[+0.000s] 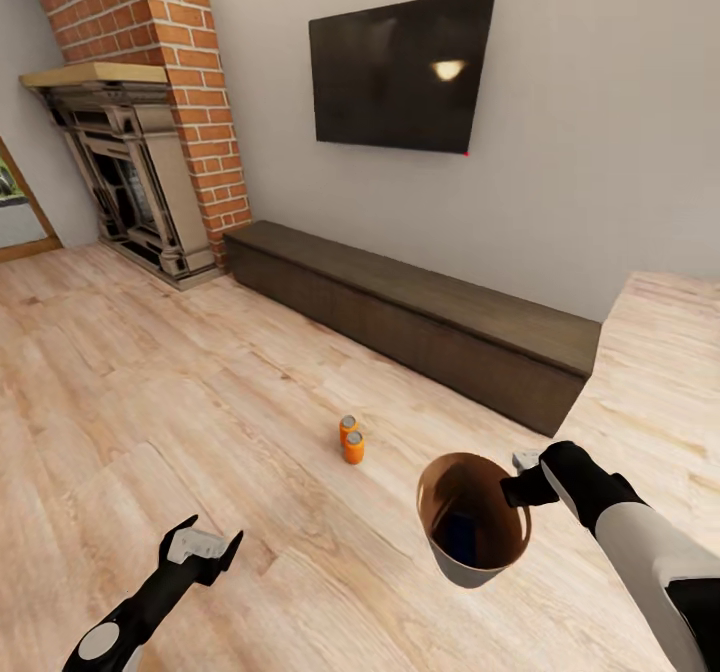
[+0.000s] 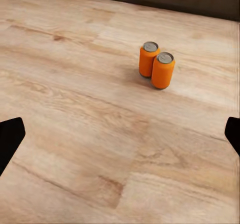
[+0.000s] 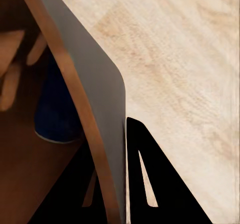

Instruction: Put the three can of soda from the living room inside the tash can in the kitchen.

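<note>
Cans: two orange ones upright, touching, on wood floor, at 2 o'clock of left gripper, jaws spread, empty; right gripper clamped on bin rim, bin tilted, at 4 o'clock from cans

Two soda cans stand touching each other on the floor, near the middle. Right of them and nearer, the trash can hangs off the floor in the right pincer. The left pincer hovers near left. The bench runs along the far wall beneath the screen, fireplace at its left.
</note>
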